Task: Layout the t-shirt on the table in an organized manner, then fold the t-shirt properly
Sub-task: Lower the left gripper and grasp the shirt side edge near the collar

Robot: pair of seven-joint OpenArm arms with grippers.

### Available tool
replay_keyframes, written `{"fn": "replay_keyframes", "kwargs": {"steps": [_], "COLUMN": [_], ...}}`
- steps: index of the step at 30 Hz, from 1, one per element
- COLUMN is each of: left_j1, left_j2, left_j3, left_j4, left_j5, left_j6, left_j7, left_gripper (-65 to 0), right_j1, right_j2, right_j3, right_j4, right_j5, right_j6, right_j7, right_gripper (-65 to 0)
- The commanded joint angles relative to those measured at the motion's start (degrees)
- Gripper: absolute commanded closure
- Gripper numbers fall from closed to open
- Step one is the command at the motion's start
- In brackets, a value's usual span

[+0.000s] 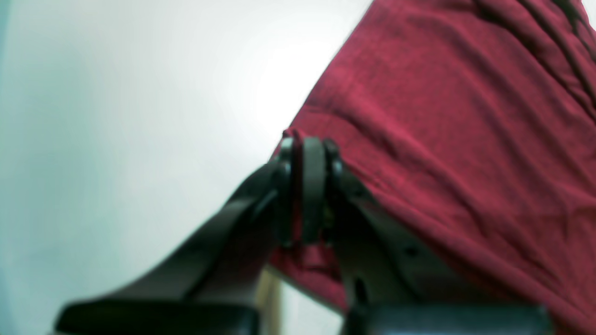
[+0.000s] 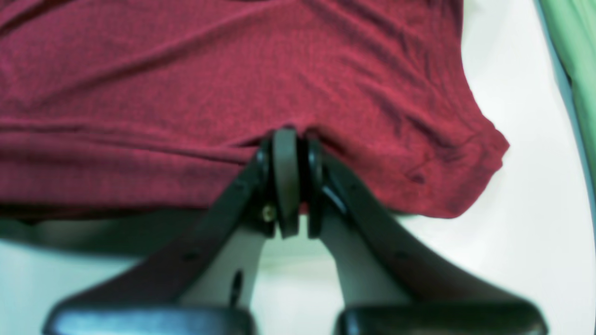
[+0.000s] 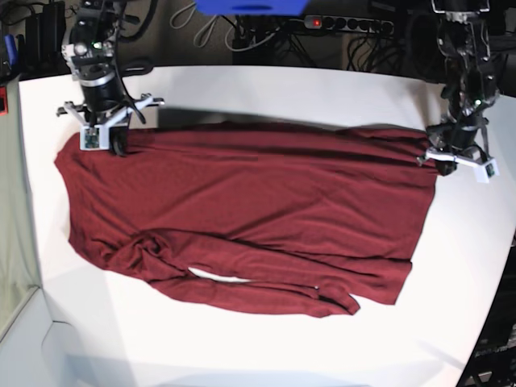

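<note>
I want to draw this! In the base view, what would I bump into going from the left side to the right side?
Right gripper, fingers pinching the shirt's far edge → the t-shirt spread over the white table → left gripper, fingers pinching the shirt's right corner.

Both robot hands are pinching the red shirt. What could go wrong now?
1. The left gripper and right gripper each pinch only a thin bit of the t-shirt's far edge, so the cloth might slip out if they pull.
2. The near side is bunched and folded over itself; dragging could make those wrinkles worse.
3. The shirt already lies close to the table edge on the right gripper's side, so a long pull that way might send it over.
</note>
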Motion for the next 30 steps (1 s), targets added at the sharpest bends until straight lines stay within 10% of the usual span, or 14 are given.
{"fn": "replay_keyframes", "kwargs": {"steps": [1,11,21,30], "left_j1": [-0.77,-1.65,-4.38,-4.90], "left_j2": [-0.86,-1.30,-1.39,-1.30], "left_j3": [-0.48,-0.04,-0.39,-2.41], "left_j4": [0.40,-4.61,-6.37,-6.02], "left_j5": [0.17,0.17,0.25,-0.27], "left_j6": [0.05,0.05,-0.03,-0.03], "left_j7": [-1.36,-0.30,4.89,5.15], "left_gripper": [0.0,-2.2,-32.8,-33.2], "right_j1": [0.11,0.73,0.82,1.96], "right_j2": [0.28,0.28,0.28,1.25], "right_j3": [0.10,0.28,0.01,0.28], "right_j4": [0.93,0.84,-3.56,-4.17], "right_j5": [0.38,0.38,0.38,0.29], "right_j6": [-0.13,-0.13,-0.13,-0.13], "right_j7": [1.52,1.43,1.79,1.43], "right_gripper": [0.0,0.0,0.0,0.0]}}
